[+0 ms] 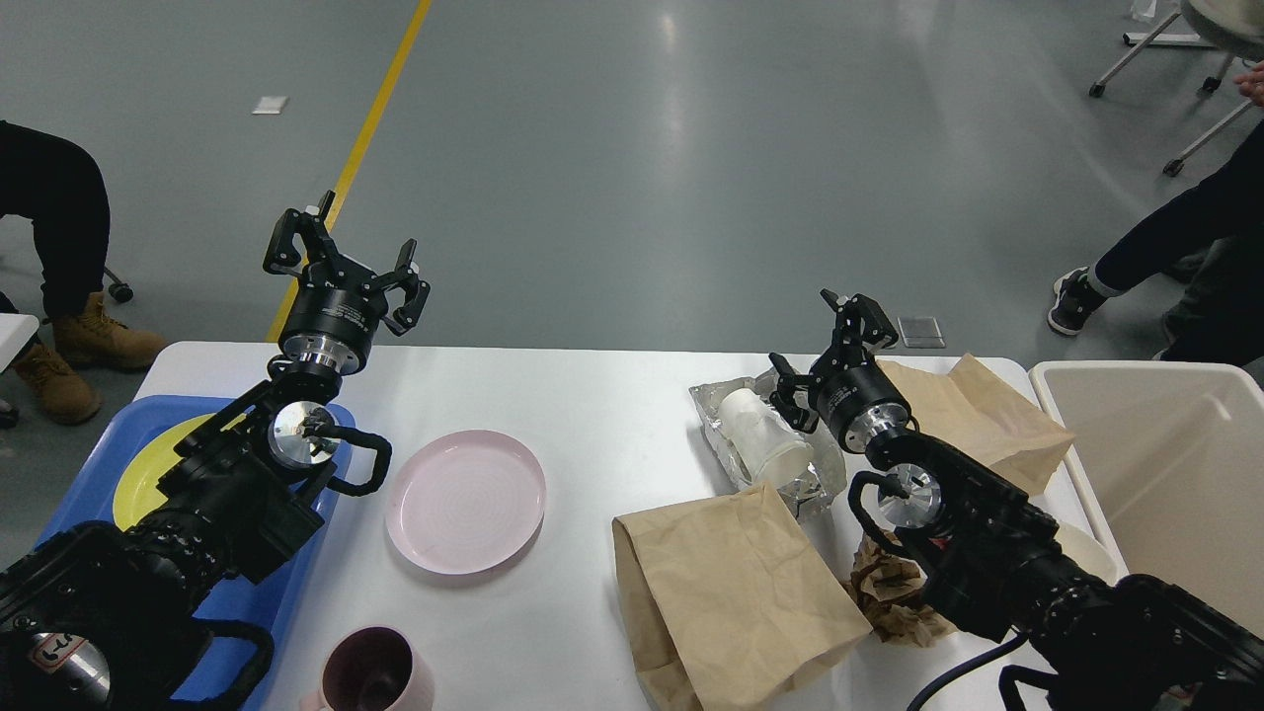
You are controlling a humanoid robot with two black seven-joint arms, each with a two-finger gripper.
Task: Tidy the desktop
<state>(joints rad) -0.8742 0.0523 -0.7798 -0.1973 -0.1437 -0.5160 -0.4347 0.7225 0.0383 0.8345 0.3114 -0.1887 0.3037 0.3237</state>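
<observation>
White desktop with rounded corners spanning nearly the whole width of the view, far edge against a grey polished floor crossed by a yellow line. At the left end, overhanging the edge, a blue tray carrying a yellow plate. Just right of the tray, a pink plate lying flat; at the near edge, a dark pink mug, open mouth up. Right of centre, a brown paper bag lying on its side, a crumpled clear plastic wrapper with a white paper cup tipped over on it, a ball of crumpled brown paper, and a second brown bag flat near the far right corner. Beside the right end, a cream-white bin, open top.

Around the table: legs in dark trousers and tan boots at far left, another seated person's leg and dark shoe at right, chair castors at top right.

No readable brand, label or writing anywhere.

Left arm rising over the tray, left gripper pointing up and away above the far-left table edge, fingers spread wide, holding nothing. Right arm reaching in from the lower right, right gripper raised just above the cup and wrapper, fingers parted, nothing between them.
</observation>
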